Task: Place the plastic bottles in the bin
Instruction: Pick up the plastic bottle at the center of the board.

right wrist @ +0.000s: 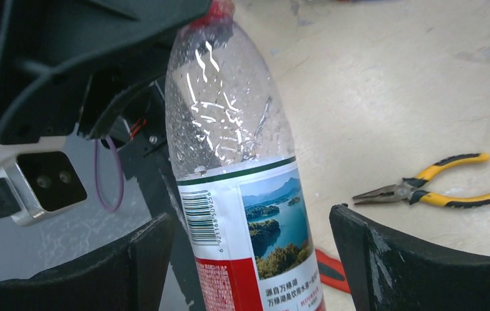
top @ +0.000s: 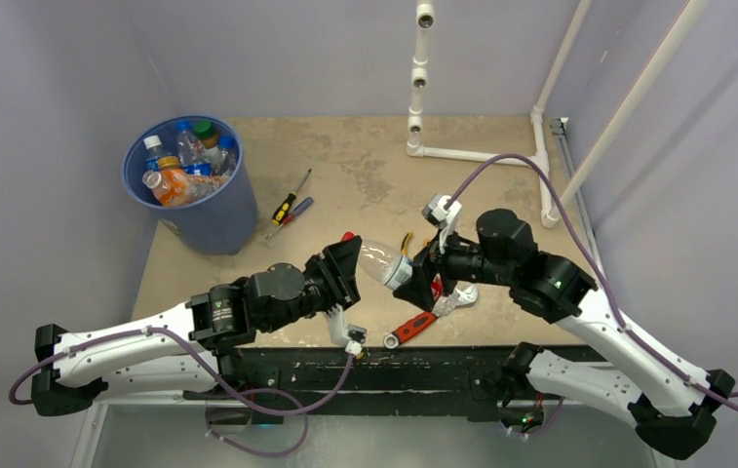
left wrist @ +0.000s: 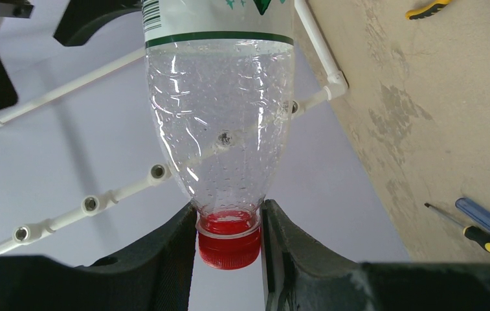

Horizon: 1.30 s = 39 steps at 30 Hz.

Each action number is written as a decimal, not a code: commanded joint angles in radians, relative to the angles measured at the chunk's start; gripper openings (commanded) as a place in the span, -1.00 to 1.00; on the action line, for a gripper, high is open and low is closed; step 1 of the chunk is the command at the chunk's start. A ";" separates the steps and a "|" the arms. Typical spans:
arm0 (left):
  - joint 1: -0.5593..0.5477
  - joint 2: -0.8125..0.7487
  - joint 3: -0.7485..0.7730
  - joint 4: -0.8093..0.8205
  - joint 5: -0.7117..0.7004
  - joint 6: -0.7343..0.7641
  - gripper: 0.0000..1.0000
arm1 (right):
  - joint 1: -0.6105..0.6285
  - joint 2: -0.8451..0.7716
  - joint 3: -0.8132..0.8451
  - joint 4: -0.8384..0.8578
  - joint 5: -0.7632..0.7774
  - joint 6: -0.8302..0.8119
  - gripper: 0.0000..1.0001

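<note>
A clear plastic bottle (top: pixel 382 263) with a red cap (left wrist: pixel 229 249) hangs level above the table between my two grippers. My left gripper (top: pixel 349 257) is shut on its neck and cap, the fingers (left wrist: pixel 164 259) pressed to both sides. My right gripper (top: pixel 421 273) stands open around the labelled body (right wrist: pixel 255 233), and a gap shows between each finger (right wrist: pixel 365 240) and the label. The blue bin (top: pixel 211 219) stands at the far left with several bottles (top: pixel 181 168) inside. The silver head of a red-handled wrench lies under the right arm.
Two screwdrivers (top: pixel 291 207) lie right of the bin. Yellow-handled pliers (right wrist: pixel 430 188) and a red-handled wrench (top: pixel 409 330) lie on the table near the right gripper. A white pipe frame (top: pixel 421 97) stands at the back right.
</note>
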State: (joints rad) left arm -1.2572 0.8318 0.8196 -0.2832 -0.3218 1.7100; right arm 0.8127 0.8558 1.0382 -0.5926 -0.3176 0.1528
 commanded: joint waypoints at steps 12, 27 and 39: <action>-0.005 0.004 0.021 -0.012 0.014 0.008 -1.00 | 0.058 0.055 -0.061 0.113 -0.048 -0.001 0.65; -0.005 -0.002 0.048 -0.011 0.030 -0.037 -0.58 | 0.079 0.030 -0.058 0.122 -0.012 0.004 -0.01; -0.002 0.117 0.103 0.468 -0.227 -0.702 0.97 | 0.079 -0.299 -0.162 0.398 0.295 0.083 -0.09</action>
State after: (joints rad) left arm -1.2579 0.8749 0.8371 -0.0151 -0.3977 1.3537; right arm 0.8867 0.7227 0.9386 -0.4294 -0.1596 0.1844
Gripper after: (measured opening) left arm 0.976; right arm 0.563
